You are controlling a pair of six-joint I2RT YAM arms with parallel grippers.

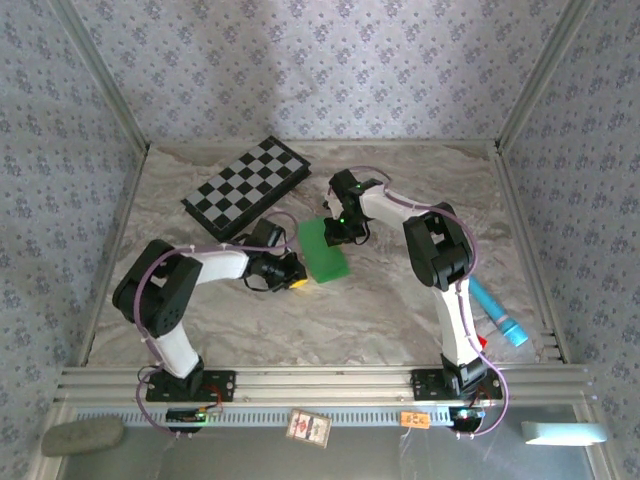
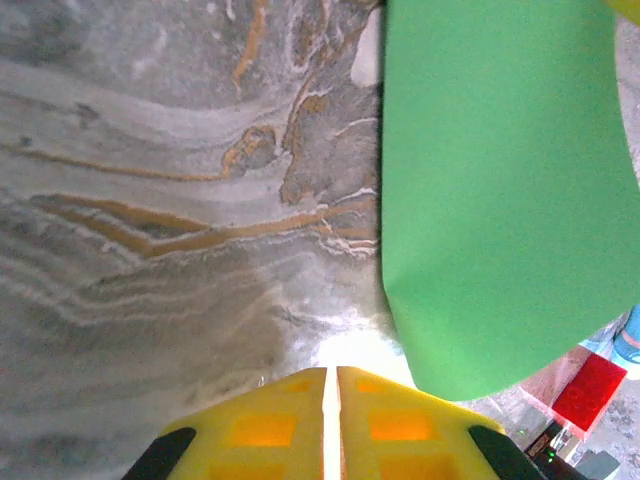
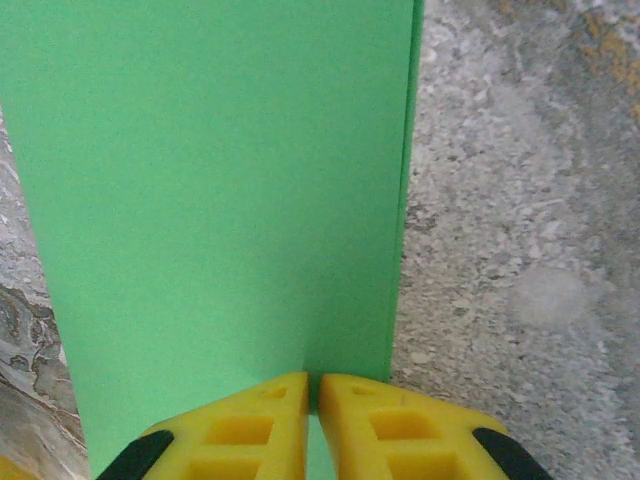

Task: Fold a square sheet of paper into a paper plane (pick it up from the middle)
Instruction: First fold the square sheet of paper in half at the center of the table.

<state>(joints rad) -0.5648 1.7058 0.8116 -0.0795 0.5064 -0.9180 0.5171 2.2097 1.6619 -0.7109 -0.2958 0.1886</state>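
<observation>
The bright-green sheet of paper (image 1: pixel 322 250) lies flat mid-table, folded into a narrow rectangle, not a pointed plane shape. In the right wrist view the paper (image 3: pixel 220 200) shows a doubled long edge on its right side. My right gripper (image 3: pixel 313 380) is slightly open with its yellow tips down on the paper's far end, and green shows under them. It shows from above as the right gripper (image 1: pixel 337 233). My left gripper (image 2: pixel 331 372) is shut with nothing in it, on bare table just left of the paper's (image 2: pixel 500 200) rounded near corner. From above, the left gripper (image 1: pixel 295 281) is at that near-left corner.
A black-and-white checkered board (image 1: pixel 243 187) lies at the back left, close behind the left arm. A blue cylinder (image 1: pixel 498 312) rests near the right rail. Metal frame rails (image 1: pixel 320 378) bound the marble table (image 1: pixel 400 320) on all sides.
</observation>
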